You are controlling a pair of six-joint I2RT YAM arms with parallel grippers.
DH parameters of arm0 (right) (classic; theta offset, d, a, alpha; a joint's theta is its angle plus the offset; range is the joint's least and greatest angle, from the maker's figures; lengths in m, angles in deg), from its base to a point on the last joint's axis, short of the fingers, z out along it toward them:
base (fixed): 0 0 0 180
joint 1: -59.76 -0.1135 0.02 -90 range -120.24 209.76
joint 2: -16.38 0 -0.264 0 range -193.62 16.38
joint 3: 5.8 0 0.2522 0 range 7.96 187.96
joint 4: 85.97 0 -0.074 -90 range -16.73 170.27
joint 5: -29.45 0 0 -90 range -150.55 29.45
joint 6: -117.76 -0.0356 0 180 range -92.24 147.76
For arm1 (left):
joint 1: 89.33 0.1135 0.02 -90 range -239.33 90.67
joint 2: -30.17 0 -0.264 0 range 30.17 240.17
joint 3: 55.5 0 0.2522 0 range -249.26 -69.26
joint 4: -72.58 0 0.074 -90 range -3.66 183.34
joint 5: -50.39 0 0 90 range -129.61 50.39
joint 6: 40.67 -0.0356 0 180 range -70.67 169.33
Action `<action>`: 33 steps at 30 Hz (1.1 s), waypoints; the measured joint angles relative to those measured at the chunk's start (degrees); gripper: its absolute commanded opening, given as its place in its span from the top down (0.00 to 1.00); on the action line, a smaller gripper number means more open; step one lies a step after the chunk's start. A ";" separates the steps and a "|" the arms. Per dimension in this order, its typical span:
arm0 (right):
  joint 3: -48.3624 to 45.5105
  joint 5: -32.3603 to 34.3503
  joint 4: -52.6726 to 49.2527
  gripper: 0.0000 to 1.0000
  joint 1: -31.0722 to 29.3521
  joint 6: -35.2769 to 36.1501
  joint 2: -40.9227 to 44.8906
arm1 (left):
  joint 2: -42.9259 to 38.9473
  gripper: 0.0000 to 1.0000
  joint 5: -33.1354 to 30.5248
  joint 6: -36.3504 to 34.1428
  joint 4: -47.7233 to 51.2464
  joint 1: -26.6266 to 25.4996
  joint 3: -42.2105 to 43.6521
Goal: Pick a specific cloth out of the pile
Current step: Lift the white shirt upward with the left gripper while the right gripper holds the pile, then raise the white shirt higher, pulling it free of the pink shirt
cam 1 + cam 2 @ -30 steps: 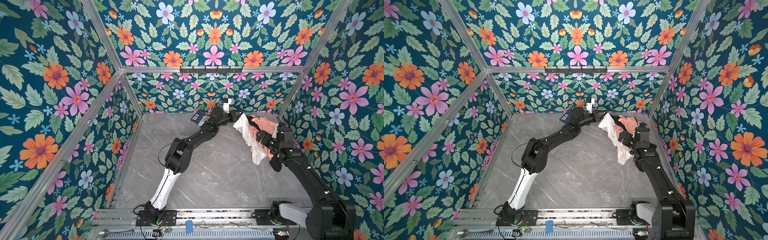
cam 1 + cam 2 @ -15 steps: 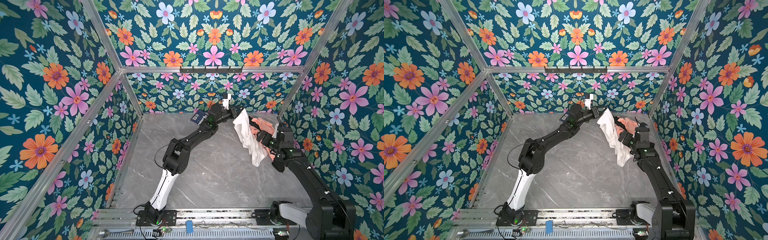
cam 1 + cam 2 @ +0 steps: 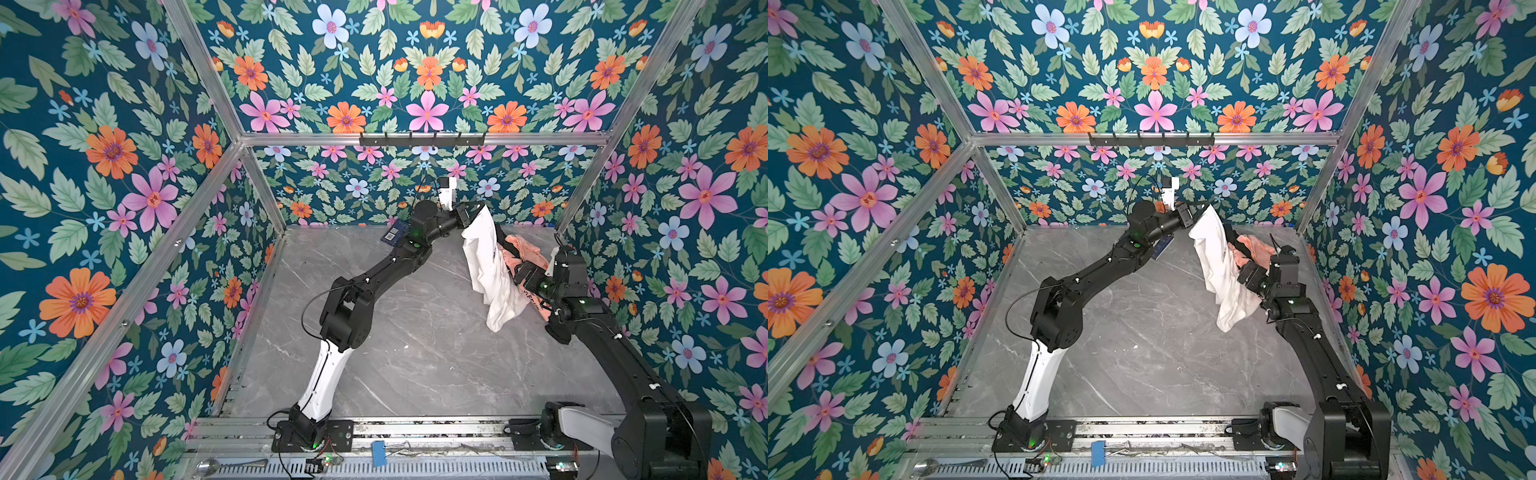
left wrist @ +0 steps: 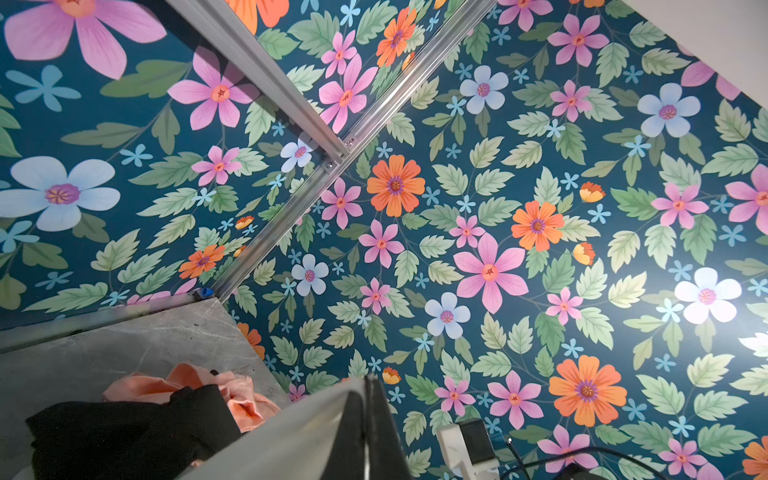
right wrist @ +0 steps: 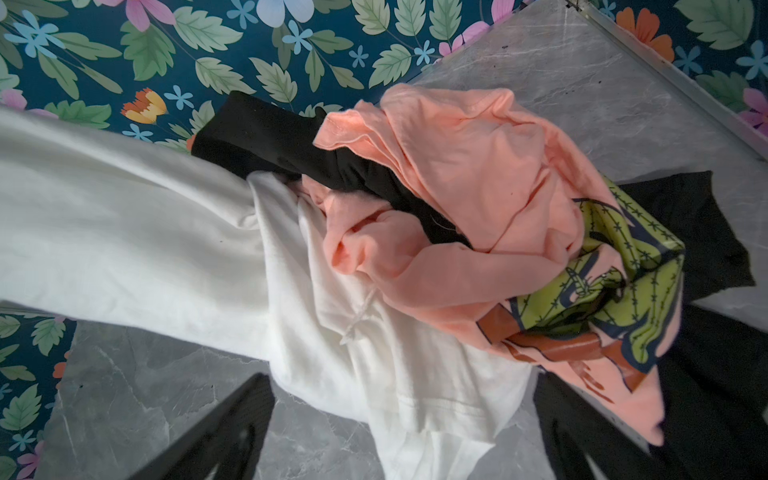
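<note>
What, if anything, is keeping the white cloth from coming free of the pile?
The left tool holds the white cloth up by one end; its lower part lies under the peach-pink garment and the black garment, which drape across it.

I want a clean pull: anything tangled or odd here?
Yes. The white cloth, hanging from the left gripper, is not free: the peach-pink garment lies over its lower part, with the black garment tangled alongside, so both may drag along.
</note>
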 measured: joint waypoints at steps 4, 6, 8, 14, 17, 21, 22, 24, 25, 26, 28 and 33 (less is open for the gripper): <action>-0.20 0.44 -0.09 0.01 0.00 0.00 0.00 | -0.87 1.00 -0.15 -0.07 -0.44 0.24 0.13; -0.20 0.44 -0.04 0.01 0.00 0.00 -0.07 | -1.27 1.00 -0.17 -0.13 -0.81 0.46 0.20; -0.20 0.44 -0.04 0.01 0.00 -0.02 -0.20 | -1.62 1.00 -0.35 -0.13 -0.85 0.61 0.20; -0.20 0.44 0.00 0.01 0.00 -0.02 -0.57 | -2.27 1.00 -0.59 -0.15 -1.22 0.66 0.02; -0.20 0.44 0.02 0.01 0.00 -0.02 -0.70 | -2.58 1.00 -0.61 -0.15 -1.27 0.63 0.00; -0.02 0.44 0.00 0.01 0.00 -0.02 -1.20 | -3.34 1.00 -0.61 -0.15 -1.70 0.66 -0.02; 0.09 0.44 0.00 0.01 0.00 -0.02 -1.25 | -3.45 1.00 -0.61 -0.15 -1.81 0.68 -0.13; 0.26 0.44 0.02 0.01 0.00 -0.04 -1.27 | -3.80 1.00 -0.70 -0.15 -2.01 0.70 -0.33; 0.33 0.44 0.09 0.01 0.00 -0.04 -1.27 | -4.00 1.00 -0.76 -0.15 -2.03 0.70 -0.33; 0.35 0.42 0.17 0.01 0.00 -0.04 -1.33 | -4.20 1.00 -0.81 -0.15 -2.05 0.70 -0.35; 0.35 0.42 0.15 0.01 0.00 -0.04 -1.36 | -4.57 1.00 -0.92 -0.17 -2.08 0.70 -0.42; 0.35 0.42 0.11 0.01 0.00 -0.04 -1.20 | -5.35 1.00 -1.27 -0.17 -1.99 0.81 -0.44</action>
